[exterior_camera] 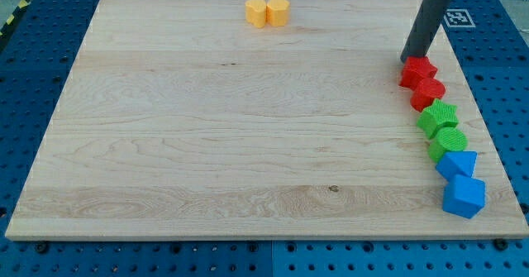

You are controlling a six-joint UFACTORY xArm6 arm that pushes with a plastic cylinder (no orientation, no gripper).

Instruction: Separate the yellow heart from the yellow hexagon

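Two yellow blocks sit side by side and touching at the view's top, near the board's top edge. The left one [257,13] looks like the heart and the right one [278,11] like the hexagon, though the shapes are small. My tip [406,59] is at the view's right, far from both yellow blocks. It rests at the upper left edge of a red star-like block [419,71].
A curved row of blocks runs down the right edge of the wooden board [207,145]: the red star-like block, a second red block [429,92], two green blocks [437,117] [448,141], a blue block [457,163] and a blue cube [464,197].
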